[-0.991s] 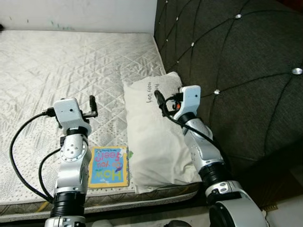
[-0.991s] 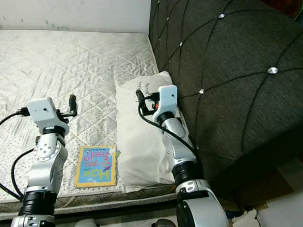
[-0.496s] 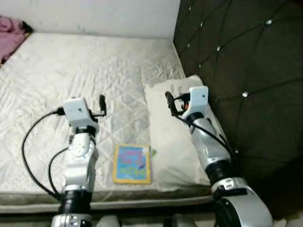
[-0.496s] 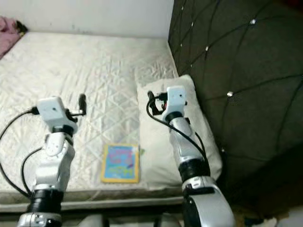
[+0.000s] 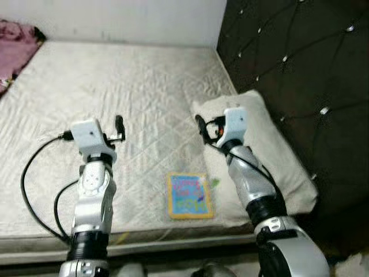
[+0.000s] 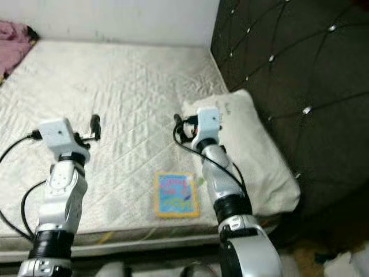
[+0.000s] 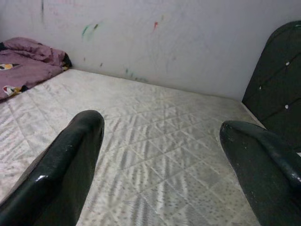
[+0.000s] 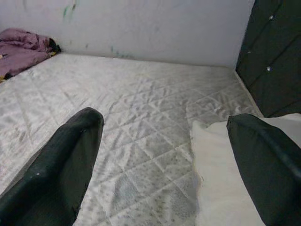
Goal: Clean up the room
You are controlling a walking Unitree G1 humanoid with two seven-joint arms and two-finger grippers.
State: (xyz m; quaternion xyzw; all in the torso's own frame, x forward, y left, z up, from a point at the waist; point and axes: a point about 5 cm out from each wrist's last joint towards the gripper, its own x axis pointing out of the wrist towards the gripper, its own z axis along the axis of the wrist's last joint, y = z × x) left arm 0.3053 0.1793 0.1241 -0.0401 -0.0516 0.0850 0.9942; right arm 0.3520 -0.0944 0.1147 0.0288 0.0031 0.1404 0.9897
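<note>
**Grippers raised above the mattress, nothing held**

Both grippers hung in the air over the bed with my fingers spread wide and nothing between them. My left gripper (image 5: 119, 128) hovered over the quilted mattress (image 5: 132, 81), and my right gripper (image 5: 200, 126) hovered at the inner edge of the pillow (image 5: 271, 144).

Compared with half a second before, my head camera had swung, so the whole scene sat differently: the pillow now ran slantwise toward the near right corner, the book lay nearer the middle between my arms, and more of the pink blanket (image 5: 16, 46) showed at the far left. My arms held much the same raised pose as before.

The children's book (image 5: 189, 195), a flat square with a yellow border and a blue cover, lay on the mattress near its front edge, just beside the pillow's lower corner. Broad open mattress stretched ahead of both grippers up to the pale wall (image 7: 155, 42), which bore faint coloured marks. The dark tufted headboard (image 5: 300, 57), studded with shiny buttons, closed off the right side. The mattress cover was off-white with diamond stitching; the pillow was soft, pale and rumpled.
</note>
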